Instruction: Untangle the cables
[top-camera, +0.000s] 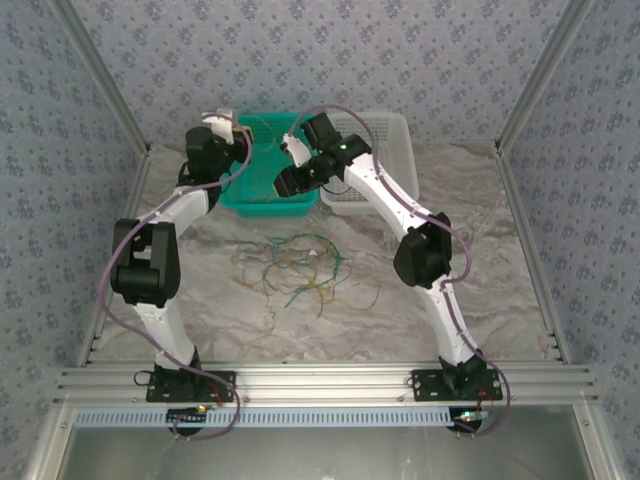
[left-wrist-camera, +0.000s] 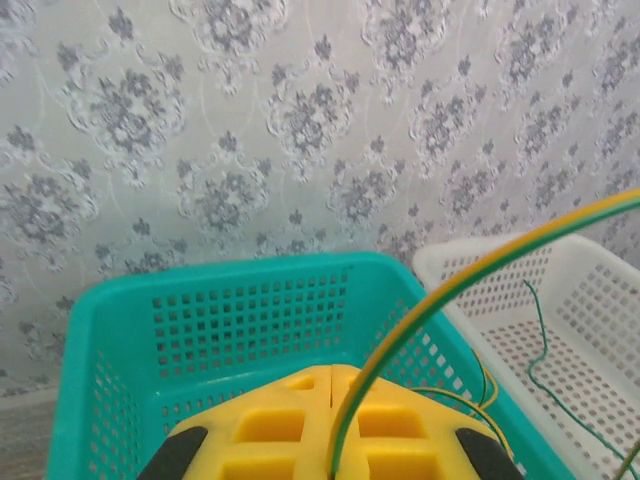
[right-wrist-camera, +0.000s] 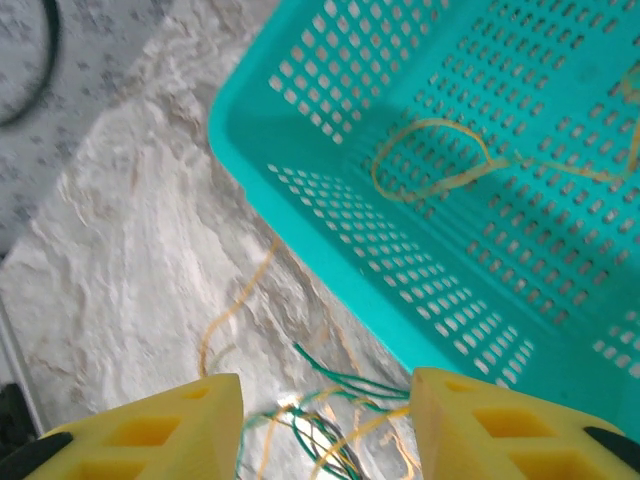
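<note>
The left claw is closed, and it pinches a yellow-and-green cable that arcs up and to its right. Beyond it stands the teal basket. The right claw is wide open and holds nothing. The tangled cables lie on the table under it.

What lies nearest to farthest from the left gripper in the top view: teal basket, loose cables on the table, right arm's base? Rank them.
1. Teal basket, beneath the left gripper, which grips a cable.
2. Loose cables, mid-table.
3. Right arm's base, near-right edge.
</note>
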